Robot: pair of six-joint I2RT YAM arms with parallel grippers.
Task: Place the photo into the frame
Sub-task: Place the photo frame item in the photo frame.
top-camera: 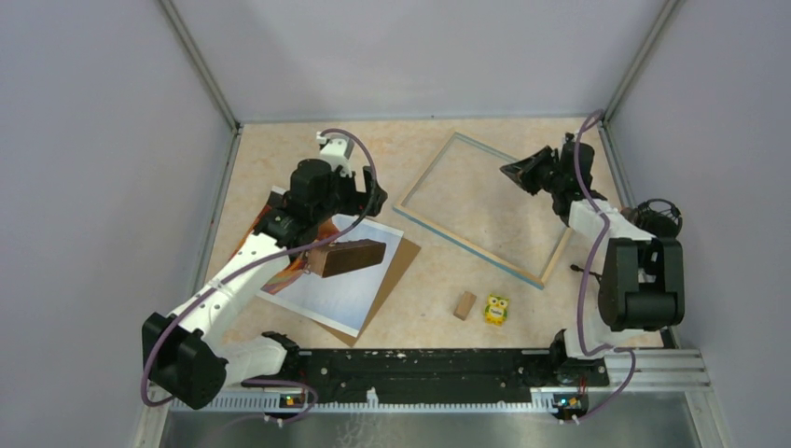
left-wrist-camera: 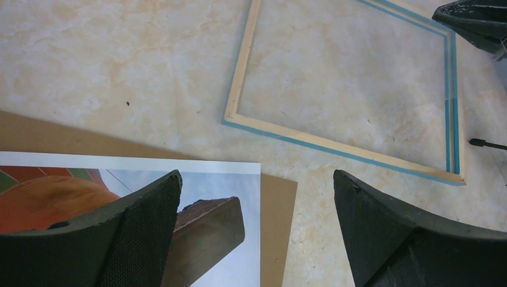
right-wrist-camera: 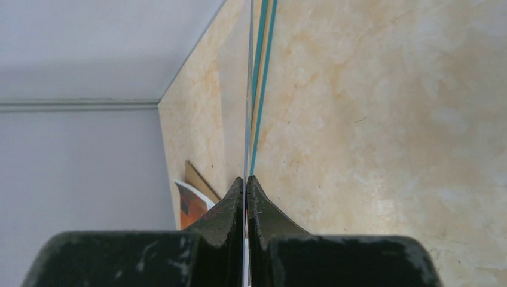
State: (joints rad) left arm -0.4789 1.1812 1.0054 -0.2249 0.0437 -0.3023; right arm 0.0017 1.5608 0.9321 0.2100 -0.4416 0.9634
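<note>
The photo (top-camera: 326, 294) lies flat on a brown board (top-camera: 388, 285) at the left of the counter (top-camera: 270, 159), with the board showing past its far and right edges. A brown bar (top-camera: 347, 257) is printed in the photo near its right edge. The left claw (top-camera: 371, 198) hangs above the photo's far right corner with its fingers spread wide and nothing between them. In the left wrist view the bar (left-wrist-camera: 203, 233) sits just beside the left finger (left-wrist-camera: 149, 221), and the photo's (left-wrist-camera: 239, 185) right edge falls between the two fingers. The frame (top-camera: 466, 247) lies well apart from the photo, at the right of the counter and turned at an angle, with bare counter showing through its opening. The right claw (top-camera: 516, 171) is at the frame's far right rail, fingers pressed together and pinching a thin clear sheet above the frame. The right wrist view looks straight along the thin clear sheet running out from between the fingers (right-wrist-camera: 224, 215), with the blue-edged rail on the counter beyond. The held side of the sheet is raised off the counter. A small wooden block (top-camera: 464, 305) and a yellow toy (top-camera: 496, 310) sit just beside each other near the frame's near corner.
</note>
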